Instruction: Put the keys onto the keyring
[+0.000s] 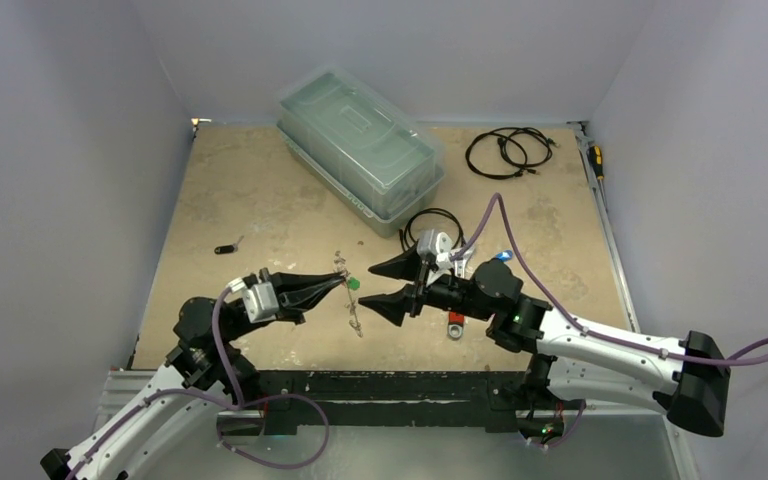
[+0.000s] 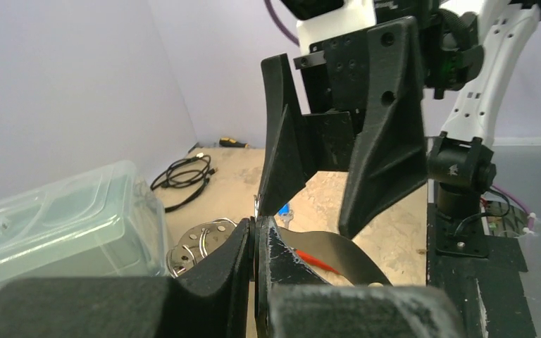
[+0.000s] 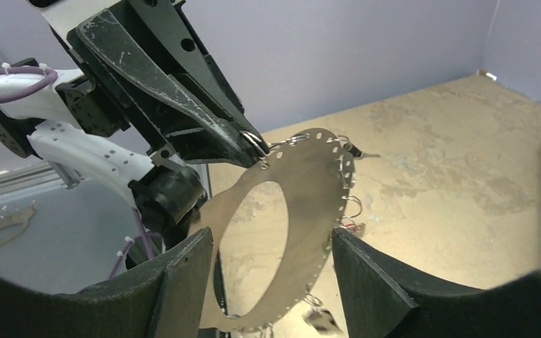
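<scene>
Keyring [image 3: 310, 176] pinched at rim in left gripper [image 3: 252, 144], fingers pressed tight on it; sits just beyond right gripper [image 1: 368, 285] fingers, spread wide.

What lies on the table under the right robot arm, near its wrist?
Only a red and silver end of a small tool shows below the right arm; the arm covers its middle.

wrench [image 1: 454, 326]: partly hidden under right arm [image 1: 580, 335] | keys [image 1: 354, 285]: too small to count
</scene>
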### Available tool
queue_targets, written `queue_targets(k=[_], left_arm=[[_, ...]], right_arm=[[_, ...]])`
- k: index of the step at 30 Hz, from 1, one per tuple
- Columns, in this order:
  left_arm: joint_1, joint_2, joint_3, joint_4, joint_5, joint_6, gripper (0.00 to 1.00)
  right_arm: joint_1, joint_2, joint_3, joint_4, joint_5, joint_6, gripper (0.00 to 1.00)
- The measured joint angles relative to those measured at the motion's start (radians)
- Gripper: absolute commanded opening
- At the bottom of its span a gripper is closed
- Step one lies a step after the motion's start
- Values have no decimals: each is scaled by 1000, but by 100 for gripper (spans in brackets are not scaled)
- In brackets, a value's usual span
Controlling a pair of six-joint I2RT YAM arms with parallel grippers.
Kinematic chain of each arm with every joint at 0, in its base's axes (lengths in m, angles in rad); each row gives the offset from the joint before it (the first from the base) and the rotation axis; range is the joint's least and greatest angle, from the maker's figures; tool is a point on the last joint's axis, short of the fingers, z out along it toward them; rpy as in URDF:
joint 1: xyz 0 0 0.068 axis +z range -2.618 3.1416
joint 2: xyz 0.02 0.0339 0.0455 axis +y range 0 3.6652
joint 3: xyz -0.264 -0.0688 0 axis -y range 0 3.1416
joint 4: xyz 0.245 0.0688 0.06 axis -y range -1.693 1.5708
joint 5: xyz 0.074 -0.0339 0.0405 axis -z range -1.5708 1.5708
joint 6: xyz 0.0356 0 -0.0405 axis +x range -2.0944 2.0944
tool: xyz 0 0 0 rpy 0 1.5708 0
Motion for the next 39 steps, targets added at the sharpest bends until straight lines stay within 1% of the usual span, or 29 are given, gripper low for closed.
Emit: queue_targets(k=[5, 8, 15, 24, 31, 39], left_arm=[[0, -16, 0, 52, 66, -34, 0], [0, -23, 0, 82, 103, -53, 0], [0, -24, -3, 148, 165, -98, 0], [0, -24, -10, 181, 190, -116, 0], [0, -22, -15, 187, 197, -130, 0], [0, -22, -16, 190, 205, -131, 0]], right_arm=[[1, -15, -16, 63, -8, -69, 58], [1, -19, -16, 89, -30, -117, 52], [1, -26, -13, 123, -116, -192, 48], [1, -27, 24, 149, -239, -237, 46], [1, 10, 69, 166, -266, -249, 40], [1, 60, 84, 166, -267, -253, 33]])
